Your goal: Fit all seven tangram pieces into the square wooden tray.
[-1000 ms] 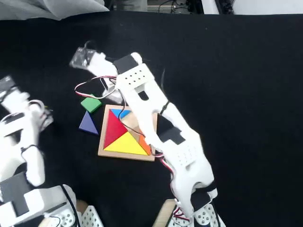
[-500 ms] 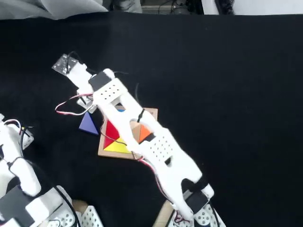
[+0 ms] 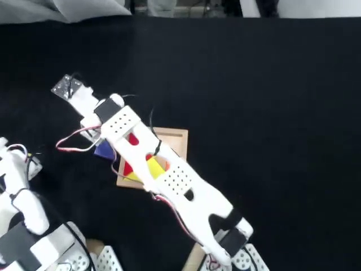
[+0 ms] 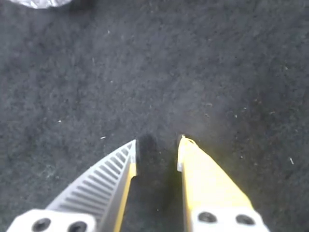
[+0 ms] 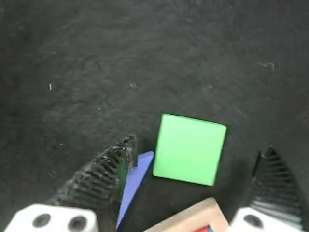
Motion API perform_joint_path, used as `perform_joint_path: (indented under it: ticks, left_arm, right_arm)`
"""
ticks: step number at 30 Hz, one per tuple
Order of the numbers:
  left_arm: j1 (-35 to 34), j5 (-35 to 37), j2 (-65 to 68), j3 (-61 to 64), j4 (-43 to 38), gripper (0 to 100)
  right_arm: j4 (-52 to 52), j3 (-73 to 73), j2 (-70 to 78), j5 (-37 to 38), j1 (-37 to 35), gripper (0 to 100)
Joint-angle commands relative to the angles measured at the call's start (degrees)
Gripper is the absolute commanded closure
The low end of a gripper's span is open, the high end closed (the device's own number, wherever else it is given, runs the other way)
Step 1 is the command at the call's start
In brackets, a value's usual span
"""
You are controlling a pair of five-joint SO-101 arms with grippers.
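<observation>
The square wooden tray (image 3: 175, 139) lies mid-table, with red (image 3: 133, 139) and yellow (image 3: 153, 167) pieces showing past my right arm (image 3: 169, 178), which stretches across it. In the right wrist view my right gripper (image 5: 198, 145) is open around the green square (image 5: 189, 148), one finger on each side and apart from it. A blue-purple triangle (image 5: 131, 182) lies beside one finger, close to the tray's corner (image 5: 193, 218); from above the triangle (image 3: 104, 150) sits left of the tray. My left gripper (image 4: 158, 141) is open over bare black cloth, holding nothing.
Black cloth (image 3: 271, 101) covers the table, with wide free room to the right and back. My left arm (image 3: 20, 195) stands at the front left edge. Both arm bases sit at the front edge.
My right arm has swung left across the tray, bringing its gripper over the green square. My left arm has pulled back toward the front left.
</observation>
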Motion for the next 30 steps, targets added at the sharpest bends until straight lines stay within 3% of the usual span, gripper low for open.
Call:
perform_joint_path:
  ticks: [1,7,16,20,26,30]
  left_arm:
    - [0.31,-0.35,-1.93,0.04,-0.97,85]
    - [0.31,-0.35,-1.93,0.04,-1.05,85]
    - [0.92,-0.35,-1.93,0.04,-1.14,85]
    - [1.01,-0.35,-1.93,0.13,-1.14,85]
    - [1.01,-0.35,-1.93,0.04,-1.14,85]
    - [1.01,-0.35,-1.93,0.04,-1.14,85]
  right_arm:
    - [0.44,-3.74,0.92,-0.53,-1.05,63.8]
    - [0.53,-3.82,1.01,-0.44,0.97,80.2]
    - [2.46,-4.35,0.48,-0.09,2.9,80.1]
    - [6.24,-12.53,-2.95,-0.44,5.54,80.1]
    - [17.41,-14.02,-16.22,-0.09,7.38,80.1]
    - [17.76,-12.44,-23.52,-0.09,9.58,80.1]
